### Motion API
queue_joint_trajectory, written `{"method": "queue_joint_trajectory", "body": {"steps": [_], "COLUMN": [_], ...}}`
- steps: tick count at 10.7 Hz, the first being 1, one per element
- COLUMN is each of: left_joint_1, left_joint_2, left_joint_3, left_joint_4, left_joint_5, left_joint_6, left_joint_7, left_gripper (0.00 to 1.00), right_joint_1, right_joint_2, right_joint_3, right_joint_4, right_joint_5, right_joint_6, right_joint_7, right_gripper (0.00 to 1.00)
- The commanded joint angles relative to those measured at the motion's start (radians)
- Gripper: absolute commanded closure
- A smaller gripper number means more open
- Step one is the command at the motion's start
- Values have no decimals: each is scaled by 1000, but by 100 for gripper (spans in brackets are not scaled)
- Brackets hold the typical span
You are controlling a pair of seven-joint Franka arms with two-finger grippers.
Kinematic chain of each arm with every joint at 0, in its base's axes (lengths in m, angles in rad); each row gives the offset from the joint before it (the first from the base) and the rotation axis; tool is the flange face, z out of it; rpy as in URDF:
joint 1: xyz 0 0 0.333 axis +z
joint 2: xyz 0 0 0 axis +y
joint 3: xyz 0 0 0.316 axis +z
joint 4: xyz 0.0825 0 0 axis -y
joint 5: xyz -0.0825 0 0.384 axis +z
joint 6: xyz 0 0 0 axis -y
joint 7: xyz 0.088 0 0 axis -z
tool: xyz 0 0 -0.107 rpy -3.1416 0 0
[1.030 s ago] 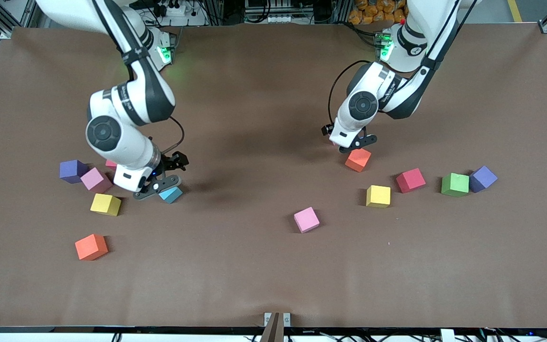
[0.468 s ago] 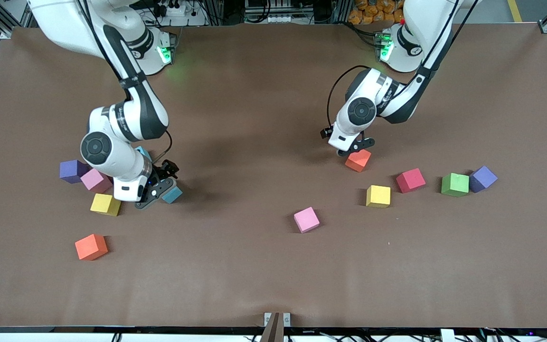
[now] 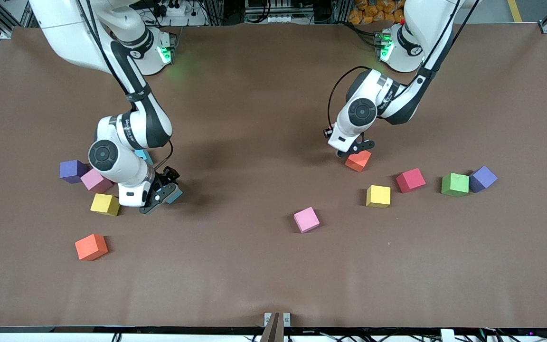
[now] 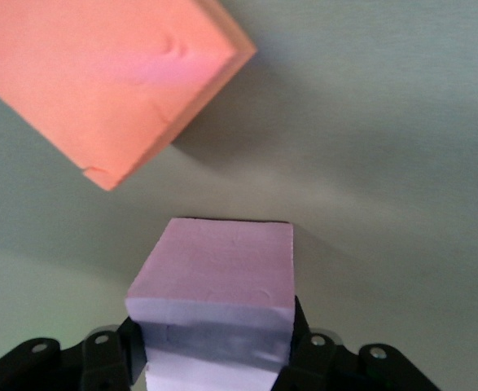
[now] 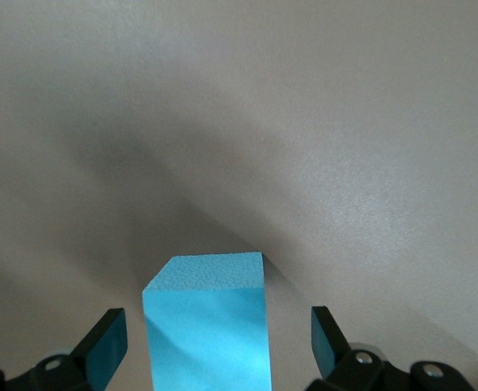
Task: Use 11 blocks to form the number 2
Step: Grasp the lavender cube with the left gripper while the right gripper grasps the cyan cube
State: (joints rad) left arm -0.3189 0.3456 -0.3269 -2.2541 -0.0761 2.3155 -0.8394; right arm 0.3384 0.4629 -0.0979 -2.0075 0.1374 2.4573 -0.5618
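Left tool [image 4: 214, 358] around pale block [image 4: 218, 297]

- Orange cubes [image 3: 90, 247] [image 3: 358, 160]: two.
- Yellow cubes [image 3: 104, 204] [image 3: 378, 196]: two.
- Pink cubes [image 3: 94, 179] [image 3: 306, 219]: two.
- Blue cubes [image 3: 176, 195] [image 3: 142, 155]: two, both partly hidden.
- Purple cubes [image 3: 71, 170] [image 3: 483, 178]: two.
- Red cube [image 3: 410, 180]: one.
- Green cube [image 3: 455, 184]: one.
- Pale cube [image 4: 214, 285], left wrist view only: one.

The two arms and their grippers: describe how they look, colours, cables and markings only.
Both the left arm and the right arm have glossy white shells with black joint bands, round grey caps and small dark lettering. A thin black cable loops beside each wrist. Green lights glow at both bases. The left gripper and right gripper have black fingers.
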Motion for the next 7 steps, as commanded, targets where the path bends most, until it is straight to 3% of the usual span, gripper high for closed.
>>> {"method": "queue_joint_trajectory", "body": {"steps": [1,5,7], "left_joint_1": [-12,-25,-54], "left_joint_2": [-36,-2,19], "left_joint_3": [-47,-104,-107], "left_joint_4": [103,261,295], "left_joint_5": [26,29,29], "left_joint_6": [-140,-182,-182], "left_joint_7": [-12,5,11], "left_gripper": [100,100,100], "right_joint_1": [-9,-2,2], "right_joint_2": [0,8,8], "right_joint_3": [7,9,9], "right_joint_4": [-37,-65,-65], "right_joint_5": [16,16,16], "right_joint_6": [49,77,75], "right_joint_7": [-24,-26,-38], "right_gripper": [0,0,27]}}
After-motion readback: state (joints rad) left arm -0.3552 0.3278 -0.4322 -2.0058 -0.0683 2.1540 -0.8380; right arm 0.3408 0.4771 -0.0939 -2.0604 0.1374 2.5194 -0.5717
